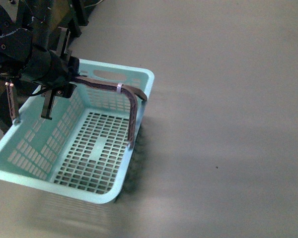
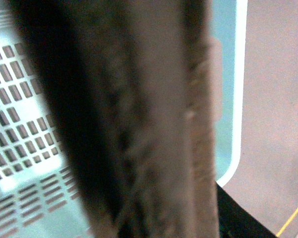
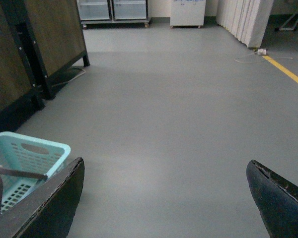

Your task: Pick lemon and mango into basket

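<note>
The light turquoise basket [image 1: 35,144] is empty, its slotted floor [image 1: 94,153] bare. Its brown ribbed handle [image 1: 131,96] is swung up, and my left gripper [image 1: 72,75] is shut on the handle's top bar at the basket's far left. In the left wrist view the blurred handle [image 2: 154,124] fills the picture, with the basket's lattice [image 2: 20,124] behind it. My right gripper [image 3: 165,166] is open over bare grey floor; the basket [image 3: 25,153] lies off to one side of it. The lemon and the mango are out of view.
Grey floor [image 1: 228,124] spreads around the basket. The right wrist view shows dark wooden cabinets on black legs [image 3: 54,34], a white cabinet [image 3: 187,12], white folded panels [image 3: 248,20] and a yellow floor line [image 3: 288,72].
</note>
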You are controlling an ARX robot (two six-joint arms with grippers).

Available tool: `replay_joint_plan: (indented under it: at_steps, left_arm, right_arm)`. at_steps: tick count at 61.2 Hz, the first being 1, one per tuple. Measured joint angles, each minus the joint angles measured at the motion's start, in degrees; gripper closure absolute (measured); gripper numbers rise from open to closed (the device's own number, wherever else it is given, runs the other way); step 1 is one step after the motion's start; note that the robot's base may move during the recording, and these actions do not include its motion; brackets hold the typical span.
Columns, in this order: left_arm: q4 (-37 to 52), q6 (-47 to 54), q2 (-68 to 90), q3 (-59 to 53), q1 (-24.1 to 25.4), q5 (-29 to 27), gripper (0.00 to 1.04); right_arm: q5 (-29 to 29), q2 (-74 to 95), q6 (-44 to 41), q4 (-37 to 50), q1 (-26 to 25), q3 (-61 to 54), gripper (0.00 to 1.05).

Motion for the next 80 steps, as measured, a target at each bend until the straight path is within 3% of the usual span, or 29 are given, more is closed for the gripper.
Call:
replay_joint_plan:
  at_steps: [16,29,44,56,63,80]
  left_arm:
    - [1.81,-0.37,-6.49,-5.75,-0.74,0.5,0.99]
    - [2.23,-2.43,-22.73,-14.25,0.46,3.19,1.0]
    - [-4.09,-5.99,-45.62,-18.82,3.98,4.31,1.0]
    - [-14.75,-6.78,-63.23,-19.15,5.31,5.11,1.0]
    - [-21.29,-4.87,-68.13,-17.77,4.5,4.22,1.0]
    - [-21.77,-2.64,-68.72,-17.53,4.44,3.37,1.0]
  right_arm:
    - [0.0,-0.02,0.0,0.0,0.0,0.0,0.09]
    - [0.0,0.0,0.0,0.0,0.0,0.0,0.09]
    - [-0.02,0.0,0.0,0.0,0.0,0.0,0.09]
    - [0.0,0.0,0.0,0.0,0.0,0.0,0.09]
    - [0.0,0.0,0.0,0.0,0.0,0.0,0.09]
    - [0.0,0.0,0.0,0.0,0.0,0.0,0.09]
